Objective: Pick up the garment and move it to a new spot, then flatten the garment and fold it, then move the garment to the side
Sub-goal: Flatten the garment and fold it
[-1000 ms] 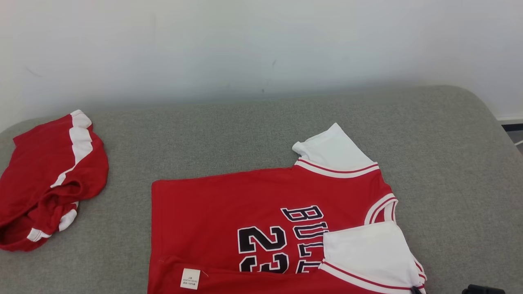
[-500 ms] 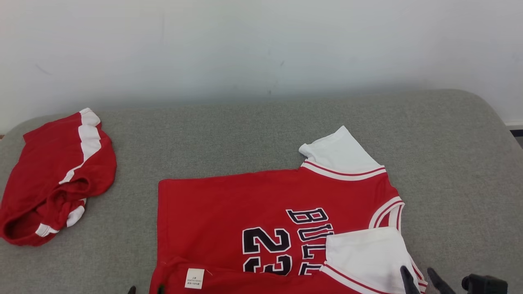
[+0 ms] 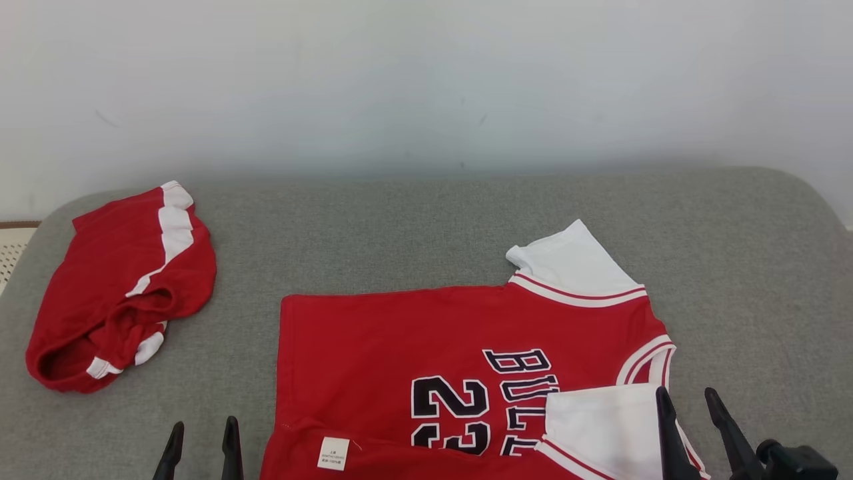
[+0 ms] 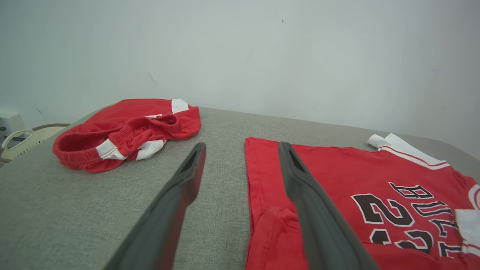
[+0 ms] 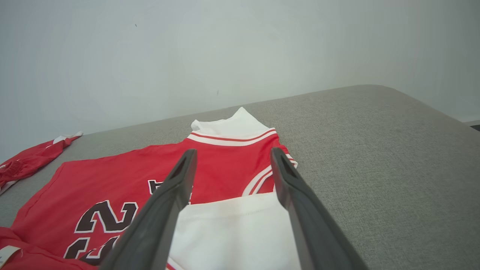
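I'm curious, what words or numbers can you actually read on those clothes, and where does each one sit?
"BUL": black letters on the chest of the red jersey; the rest of the word runs under the folded white sleeve.
"23": black number beside those letters, partly covered by the jersey's folded hem.
White tag on that hem: printed, but too small to read.
Red shorts: no writing to be seen.

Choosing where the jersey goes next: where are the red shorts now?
In the head view, the red shorts lie bunched at the left of the grey surface, apart from the jersey and beyond the left gripper.
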Tool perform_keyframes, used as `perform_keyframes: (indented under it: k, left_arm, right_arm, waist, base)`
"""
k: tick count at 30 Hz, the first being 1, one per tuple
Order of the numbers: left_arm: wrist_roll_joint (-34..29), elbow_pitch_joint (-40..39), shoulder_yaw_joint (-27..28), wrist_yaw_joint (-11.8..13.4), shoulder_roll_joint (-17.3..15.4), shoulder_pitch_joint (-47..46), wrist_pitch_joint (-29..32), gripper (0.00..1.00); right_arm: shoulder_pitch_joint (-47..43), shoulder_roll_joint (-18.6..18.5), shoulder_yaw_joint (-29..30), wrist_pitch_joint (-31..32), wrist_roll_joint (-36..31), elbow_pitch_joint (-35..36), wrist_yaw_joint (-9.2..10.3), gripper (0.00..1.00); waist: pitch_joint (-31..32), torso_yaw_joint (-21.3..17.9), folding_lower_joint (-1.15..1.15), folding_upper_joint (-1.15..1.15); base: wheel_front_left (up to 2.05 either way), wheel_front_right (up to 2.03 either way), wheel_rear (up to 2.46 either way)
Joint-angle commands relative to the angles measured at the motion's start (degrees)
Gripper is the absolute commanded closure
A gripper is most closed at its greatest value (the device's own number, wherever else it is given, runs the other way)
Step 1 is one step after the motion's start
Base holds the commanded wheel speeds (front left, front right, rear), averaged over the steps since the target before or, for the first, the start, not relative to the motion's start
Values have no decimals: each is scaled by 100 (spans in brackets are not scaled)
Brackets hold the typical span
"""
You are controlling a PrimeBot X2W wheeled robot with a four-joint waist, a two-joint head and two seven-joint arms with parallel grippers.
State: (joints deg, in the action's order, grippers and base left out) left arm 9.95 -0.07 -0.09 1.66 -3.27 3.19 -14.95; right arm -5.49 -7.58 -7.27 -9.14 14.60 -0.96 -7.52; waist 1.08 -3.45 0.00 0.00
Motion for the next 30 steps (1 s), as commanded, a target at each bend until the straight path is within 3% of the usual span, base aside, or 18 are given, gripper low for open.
perform_keyframes:
  k: [1, 22, 30]
  left_arm:
    - [-106, -55, 8, 23, 13, 135, -30, 0]
    - [-223, 122, -41, -216, 21, 107, -30, 0]
    - [40, 742, -49, -505, -114, -504, 40, 0]
  right_arm:
    - [-137, 85, 41, -122, -130, -47, 6, 0]
    - [-308, 368, 139, -222, -532, -108, 6, 0]
    - [-68, 320, 49, -194, -469, -121, 6, 0]
  waist:
    - [82, 75, 0, 0]
    - [105, 84, 0, 0]
    - [-64, -45, 0, 0]
  base:
    - [0, 0, 0]
    - [0, 0, 0]
    - [0, 0, 0]
